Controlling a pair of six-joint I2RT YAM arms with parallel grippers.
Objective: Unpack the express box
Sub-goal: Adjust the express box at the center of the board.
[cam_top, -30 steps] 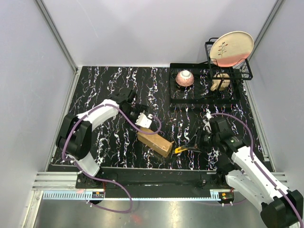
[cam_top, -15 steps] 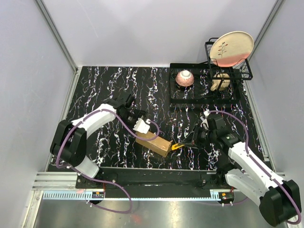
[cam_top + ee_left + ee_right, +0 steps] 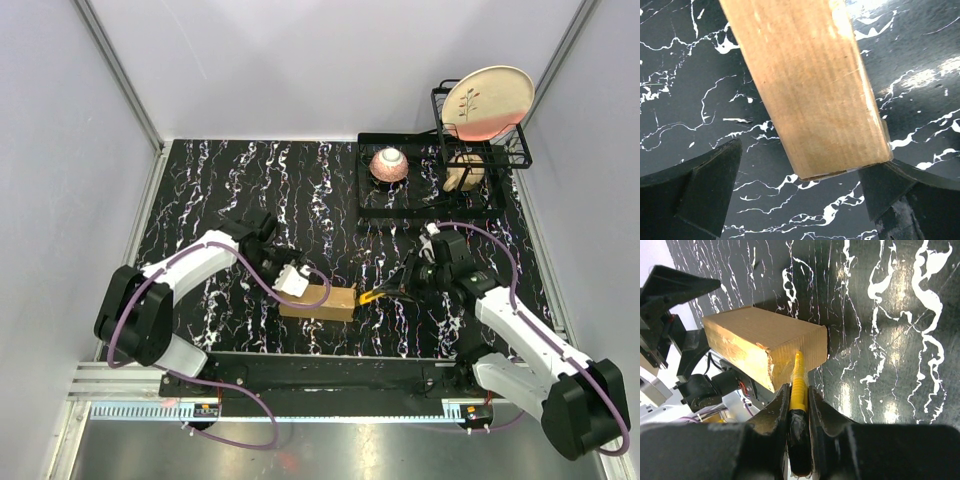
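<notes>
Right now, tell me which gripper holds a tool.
The right gripper, shut on the yellow knife; the left gripper stands open astride the express box.

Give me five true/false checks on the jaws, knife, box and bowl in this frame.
1. The right jaws grip a yellow knife. True.
2. The left jaws are shut on the express box. False: they stand open, one on either side of its end.
3. The knife's tip meets the box's end face. True.
4. The box's flap is lifted. False: the box looks closed.
5. The pink bowl lies beside the box. False: it sits on the black rack at the table's far right.
</notes>
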